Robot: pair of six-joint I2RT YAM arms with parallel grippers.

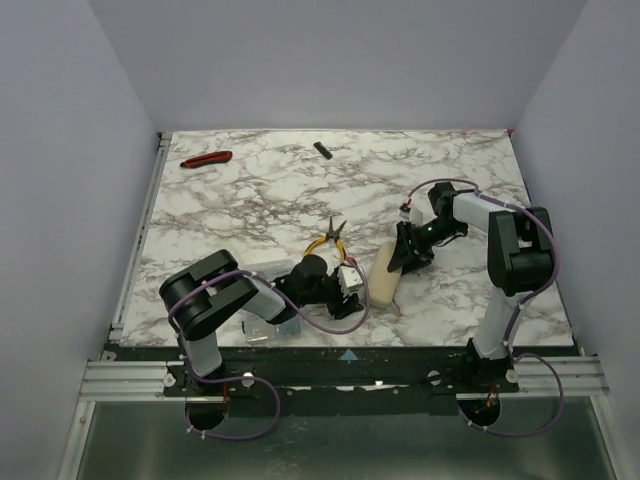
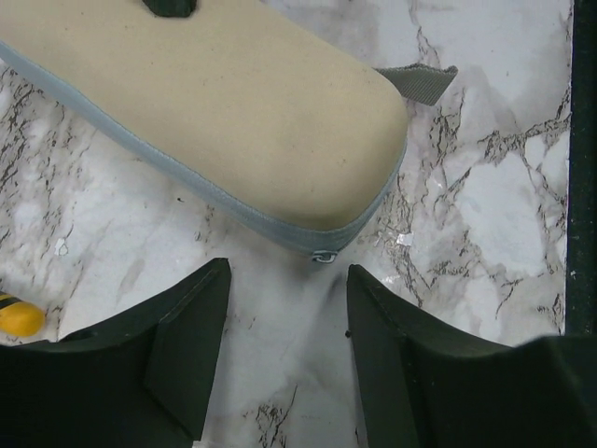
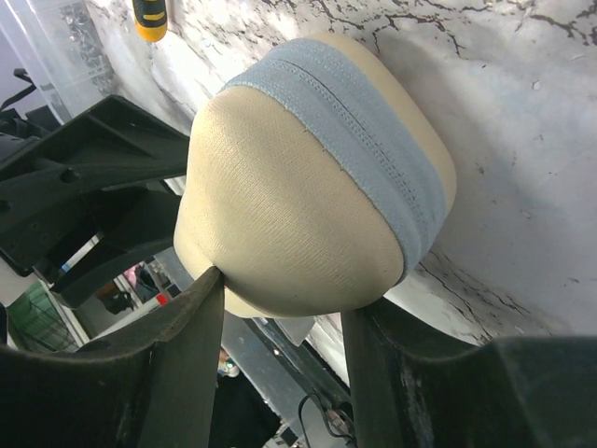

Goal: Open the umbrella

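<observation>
Over on the far left of the desk (image 1: 250, 200), up at eleven o'clock, lies a red-handled tool (image 1: 206, 158), with a small black piece (image 1: 321, 150) near twelve. Moving right, the left claw (image 2: 289, 280) is low over the marble, fingers (image 2: 191, 327) spread apart and holding nothing. The yellow-handled pliers (image 1: 331, 241) sit just off its eleven o'clock. Straight ahead of it is the umbrella (image 2: 233, 112), packed as a cream capsule with a grey seam, lying flat at the desk's five o'clock, close to the tips but not touching. Its end at one o'clock meets the right claw (image 3: 280, 313). The fingers (image 3: 187, 345) there are spread, the tips pressed to the capsule's rounded end. I can't tell whether that is a real pinch.
</observation>
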